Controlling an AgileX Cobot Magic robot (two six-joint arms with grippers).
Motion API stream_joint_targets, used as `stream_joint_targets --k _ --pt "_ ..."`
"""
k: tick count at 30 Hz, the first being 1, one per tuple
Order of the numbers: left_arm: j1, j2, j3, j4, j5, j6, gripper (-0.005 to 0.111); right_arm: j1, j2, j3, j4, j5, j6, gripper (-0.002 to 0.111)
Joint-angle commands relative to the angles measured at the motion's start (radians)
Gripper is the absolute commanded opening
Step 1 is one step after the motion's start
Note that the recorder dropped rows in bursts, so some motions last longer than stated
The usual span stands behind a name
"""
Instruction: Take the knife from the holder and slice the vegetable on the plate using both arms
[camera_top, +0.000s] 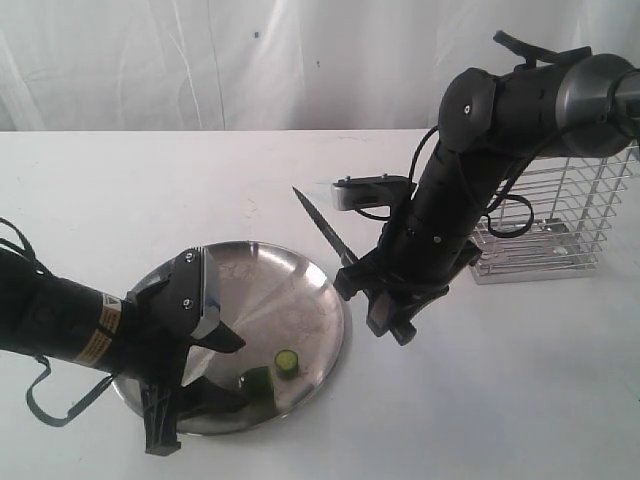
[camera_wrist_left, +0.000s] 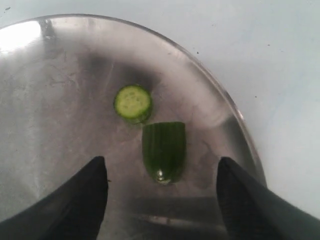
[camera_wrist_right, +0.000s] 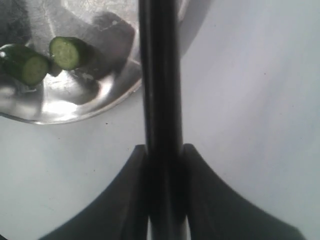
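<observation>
The vegetable lies on the steel plate as a dark green chunk with one cut disc beside it. My left gripper hovers over the plate's near edge, open. In the left wrist view its fingertips stand wide on either side of the chunk without touching it, and the disc lies just beyond. My right gripper is shut on the knife, whose dark blade points up and away over the plate's far right rim. The right wrist view shows the knife clamped between the jaws.
The chrome wire holder stands at the right behind the right arm. A white curtain closes off the back of the white table. The right wrist camera housing juts out above the knife.
</observation>
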Motion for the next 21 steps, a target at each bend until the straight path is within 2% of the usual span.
stream_joint_targets --k 1,21 --pt "-0.006 0.000 0.002 -0.033 -0.005 0.020 0.065 -0.010 -0.011 -0.001 0.009 -0.007 -0.012 0.000" --pt "-0.006 0.071 -0.011 -0.058 -0.029 0.065 0.063 -0.010 -0.011 0.001 0.009 -0.009 -0.012 0.000"
